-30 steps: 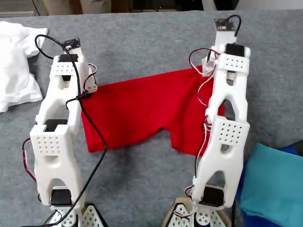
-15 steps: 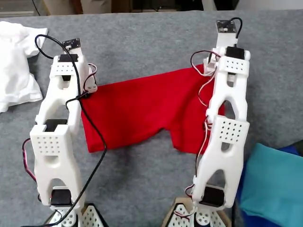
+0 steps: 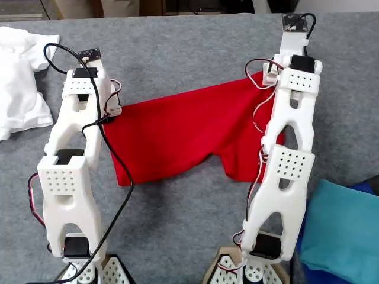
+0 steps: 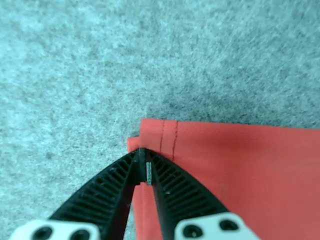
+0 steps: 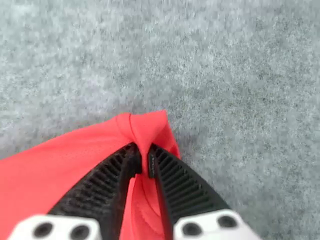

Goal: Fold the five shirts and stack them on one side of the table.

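Grey felt surface (image 3: 177, 53) carries the red shirt (image 3: 177, 136), spread out near its middle, left tool (image 4: 143, 159) and right tool (image 5: 143, 154) each clamped on a far corner; cloth looks soft, light, limp, best held by hems and corners.

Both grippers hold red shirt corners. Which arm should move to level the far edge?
Probably left: the left gripper pinches its corner of the red shirt closer in, with reach to spare; the right gripper holds its corner farther out, arm stretched.
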{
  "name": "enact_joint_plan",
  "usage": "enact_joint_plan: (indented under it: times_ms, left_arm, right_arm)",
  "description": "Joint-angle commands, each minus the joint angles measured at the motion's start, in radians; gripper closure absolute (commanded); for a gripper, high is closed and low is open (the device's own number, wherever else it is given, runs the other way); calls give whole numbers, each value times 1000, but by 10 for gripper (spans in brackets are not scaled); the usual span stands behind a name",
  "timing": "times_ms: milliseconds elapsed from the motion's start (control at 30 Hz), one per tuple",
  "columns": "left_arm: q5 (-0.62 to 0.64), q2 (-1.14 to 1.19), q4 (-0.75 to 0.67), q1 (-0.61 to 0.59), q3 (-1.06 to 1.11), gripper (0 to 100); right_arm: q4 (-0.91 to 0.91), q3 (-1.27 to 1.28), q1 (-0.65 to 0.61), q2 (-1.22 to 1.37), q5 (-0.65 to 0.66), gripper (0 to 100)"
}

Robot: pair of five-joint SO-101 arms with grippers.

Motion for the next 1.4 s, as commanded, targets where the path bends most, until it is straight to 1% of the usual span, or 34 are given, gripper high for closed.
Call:
enact_joint_plan:
  times_ms: [0, 200, 400, 600, 667, 800, 867, 967, 1133, 1300, 1367]
  left_arm:
    - [0, -8, 6, -8, -41, 980]
    - [0, -7, 6, -6, -40, 980]
    - [-2, -5, 6, -6, -40, 980]
    - [-2, 31, 5, -31, -41, 980]
    - [-2, 48, 6, -40, -41, 980]
    - [-2, 61, 2, -54, -51, 980]
    - [-2, 65, 2, -48, -51, 980]
    - [-2, 67, 0, -51, -51, 980]
    - [-2, 67, 0, -48, -51, 980]
    - [-2, 68, -2, -54, -51, 980]
    - [-2, 68, -2, -54, -51, 980]
  right_arm:
    - [-80, -62, 12, 12, -8, 993]
    - [-123, -94, -30, 22, 0, 993]
    - [-115, -174, -77, 24, 143, 993]
    - [-124, -119, -113, 27, 157, 992]
    - [-124, -97, -114, 27, 155, 966]
    - [-123, -91, -113, 27, 157, 833]
    - [-118, -93, -111, 25, 157, 805]
    - [-124, -87, -114, 27, 157, 838]
    - [-138, -82, -116, 33, 158, 946]
    - [-127, -111, -113, 82, 153, 930]
    - [-97, -127, -116, 90, 152, 932]
